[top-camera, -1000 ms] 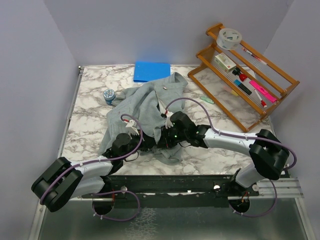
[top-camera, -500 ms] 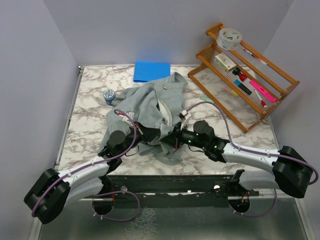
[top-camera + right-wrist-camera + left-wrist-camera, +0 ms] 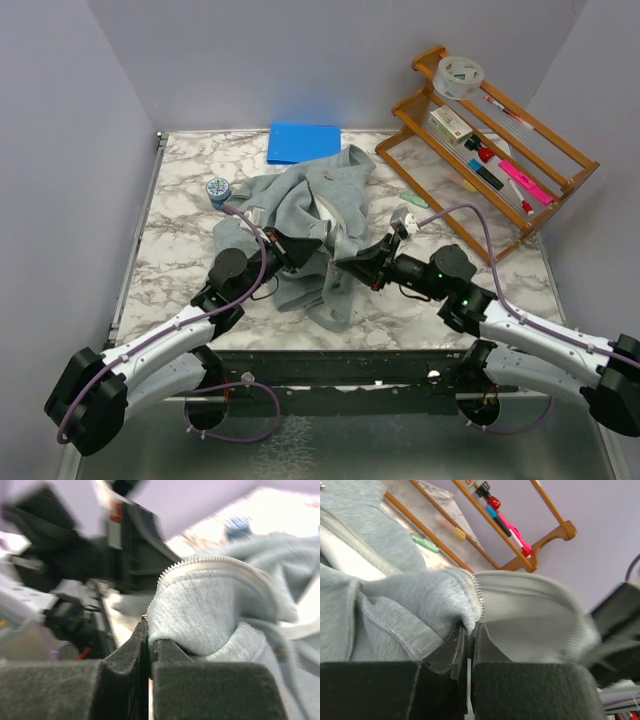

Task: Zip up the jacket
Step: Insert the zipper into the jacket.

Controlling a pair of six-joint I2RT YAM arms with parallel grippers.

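Note:
The light grey fleece jacket [image 3: 310,205] lies crumpled in the middle of the marble table [image 3: 180,250], its lower part lifted between my two grippers. My left gripper [image 3: 303,250] comes in from the left. In the left wrist view this gripper [image 3: 470,626] is shut on the jacket [image 3: 395,605], pinching the fabric edge just under the zipper teeth [image 3: 479,597]. My right gripper [image 3: 345,264] reaches in from the right. Seen from its wrist, it [image 3: 149,630] is shut on the other zipper edge [image 3: 200,562] of the jacket [image 3: 210,610]. The two grippers hang close together.
A flat blue pad [image 3: 303,142] lies at the back, partly under the jacket. A small round blue tin [image 3: 218,190] stands at the jacket's left. A wooden rack [image 3: 490,150] with markers and a tape roll [image 3: 460,75] fills the back right; a green piece [image 3: 412,200] lies beside it.
My right arm has risen and its jaws have closed on the zipper edge. The left arm has shifted up and back, and the jacket's lower part is pulled up between them.

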